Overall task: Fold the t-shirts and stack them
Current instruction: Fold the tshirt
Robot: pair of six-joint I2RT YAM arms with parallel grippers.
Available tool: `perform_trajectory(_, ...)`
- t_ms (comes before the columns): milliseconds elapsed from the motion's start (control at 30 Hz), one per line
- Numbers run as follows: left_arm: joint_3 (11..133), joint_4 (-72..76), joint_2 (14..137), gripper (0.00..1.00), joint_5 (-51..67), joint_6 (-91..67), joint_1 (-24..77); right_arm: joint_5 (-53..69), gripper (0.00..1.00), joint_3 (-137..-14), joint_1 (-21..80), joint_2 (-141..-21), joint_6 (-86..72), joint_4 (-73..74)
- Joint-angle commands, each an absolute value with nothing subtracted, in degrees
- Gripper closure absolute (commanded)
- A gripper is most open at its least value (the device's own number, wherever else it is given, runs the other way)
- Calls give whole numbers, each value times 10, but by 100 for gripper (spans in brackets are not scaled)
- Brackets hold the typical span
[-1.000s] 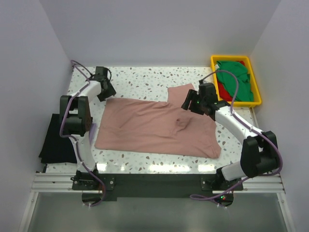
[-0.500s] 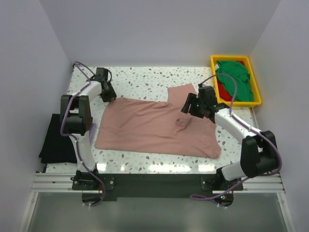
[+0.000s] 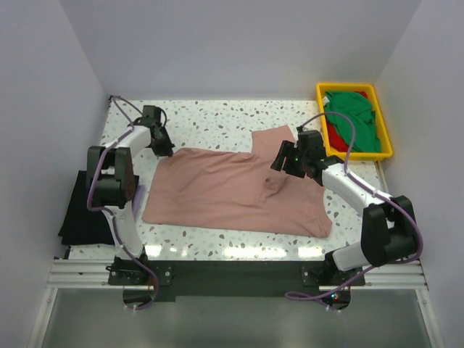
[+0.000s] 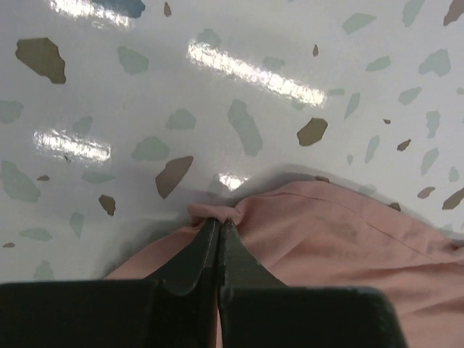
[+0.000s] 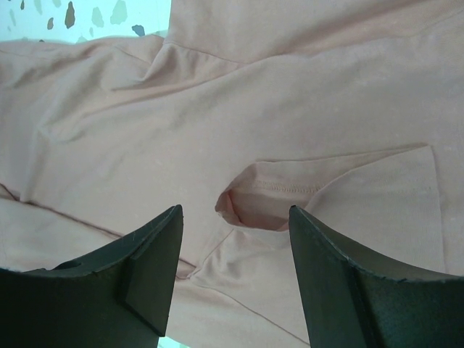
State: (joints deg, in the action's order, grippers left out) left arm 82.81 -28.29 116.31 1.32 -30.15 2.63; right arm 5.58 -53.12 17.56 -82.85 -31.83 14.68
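Note:
A dusty pink t-shirt point(image 3: 232, 190) lies spread flat across the speckled table. My left gripper point(image 3: 165, 150) is at its far left corner, shut on a small pinch of the pink cloth point(image 4: 326, 232); the closed tips point(image 4: 219, 220) hold a bunched edge. My right gripper point(image 3: 279, 161) hangs open just above the shirt near its far right part, over a small folded-up pocket of fabric point(image 5: 268, 199), with nothing between the fingers. A black t-shirt point(image 3: 85, 210) lies on the table's left side. Green point(image 3: 355, 119) and red point(image 3: 335, 136) t-shirts lie in the tray.
The yellow plastic tray point(image 3: 353, 155) stands at the far right corner. White walls close in the table on the left, back and right. Bare speckled tabletop point(image 3: 217, 123) shows beyond the pink shirt.
My left gripper has closed on the shirt's far left corner, having been open a second ago. The right gripper has barely moved and stays open.

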Motion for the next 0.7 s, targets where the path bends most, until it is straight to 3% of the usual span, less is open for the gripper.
perform_trajectory(0, 800, -255, 1084, 100, 51, -281, 25, 65, 37, -526, 172, -825, -313, 121)
perform_trajectory(500, 578, -235, 933, 99, 53, -281, 97, 72, 37, -509, 172, -837, -314, 110)
perform_trajectory(600, 543, -230, 898, 82, 41, -290, 97, 74, 37, -510, 172, -841, -313, 110)
perform_trajectory(667, 539, -233, 884, 65, 34, -290, 97, 76, 37, -512, 172, -843, -312, 110)
